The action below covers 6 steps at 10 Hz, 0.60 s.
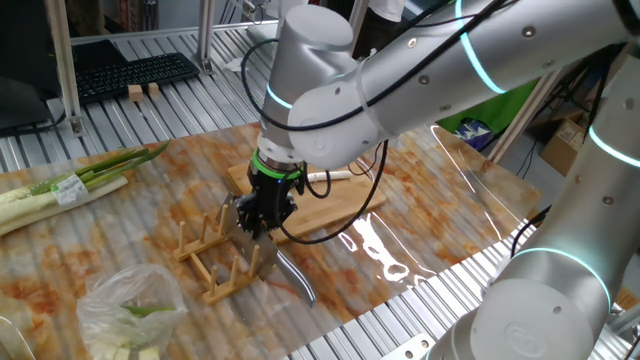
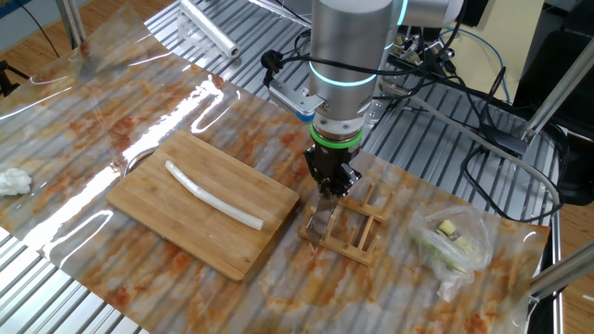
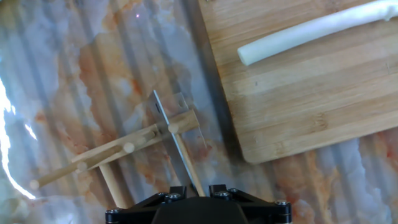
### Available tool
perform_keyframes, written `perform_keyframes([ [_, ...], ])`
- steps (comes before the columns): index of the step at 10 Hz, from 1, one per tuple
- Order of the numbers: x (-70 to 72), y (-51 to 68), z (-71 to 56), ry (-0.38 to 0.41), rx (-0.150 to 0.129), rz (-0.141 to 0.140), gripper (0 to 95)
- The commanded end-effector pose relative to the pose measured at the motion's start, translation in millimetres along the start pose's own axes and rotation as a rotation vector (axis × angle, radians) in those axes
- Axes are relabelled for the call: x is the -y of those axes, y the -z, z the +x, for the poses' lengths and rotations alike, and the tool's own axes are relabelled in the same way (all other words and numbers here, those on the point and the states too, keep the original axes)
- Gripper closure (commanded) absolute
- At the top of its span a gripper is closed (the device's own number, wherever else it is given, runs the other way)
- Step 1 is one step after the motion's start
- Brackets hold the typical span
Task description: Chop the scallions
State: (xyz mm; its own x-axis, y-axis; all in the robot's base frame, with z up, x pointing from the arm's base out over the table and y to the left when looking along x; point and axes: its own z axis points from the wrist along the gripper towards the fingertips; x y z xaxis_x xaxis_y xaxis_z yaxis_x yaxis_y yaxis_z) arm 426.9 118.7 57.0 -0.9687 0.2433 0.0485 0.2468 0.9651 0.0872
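Over the wooden rack (image 2: 345, 228), the gripper (image 2: 331, 182) hangs straight down around the knife (image 3: 177, 138); I cannot tell whether it grips. Step: fetching the blade. Left, the scallions (image 2: 212, 195) lie whole on the mat (image 2: 153, 198). Next: clamp firmly, lift clear.

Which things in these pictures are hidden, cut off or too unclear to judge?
- Knife handle: hand view, the end effector body covers it; only the blade shows.
- Fingertips' contact with the knife: both fixed views, too small and dark beside the wooden rack.
- Scallion: hand view, its far end is cut off by the picture's edge.
- Plastic bag: one fixed view, cut off by the bottom edge.
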Motion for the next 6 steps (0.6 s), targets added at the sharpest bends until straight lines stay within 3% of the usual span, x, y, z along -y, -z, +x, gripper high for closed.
perform_keyframes([
  [1,-1.5,-3.2,-1.2,0.006,-0.004,0.000,76.0],
  [6,-3.7,-11.2,-2.2,0.014,-0.003,-0.001,76.0],
])
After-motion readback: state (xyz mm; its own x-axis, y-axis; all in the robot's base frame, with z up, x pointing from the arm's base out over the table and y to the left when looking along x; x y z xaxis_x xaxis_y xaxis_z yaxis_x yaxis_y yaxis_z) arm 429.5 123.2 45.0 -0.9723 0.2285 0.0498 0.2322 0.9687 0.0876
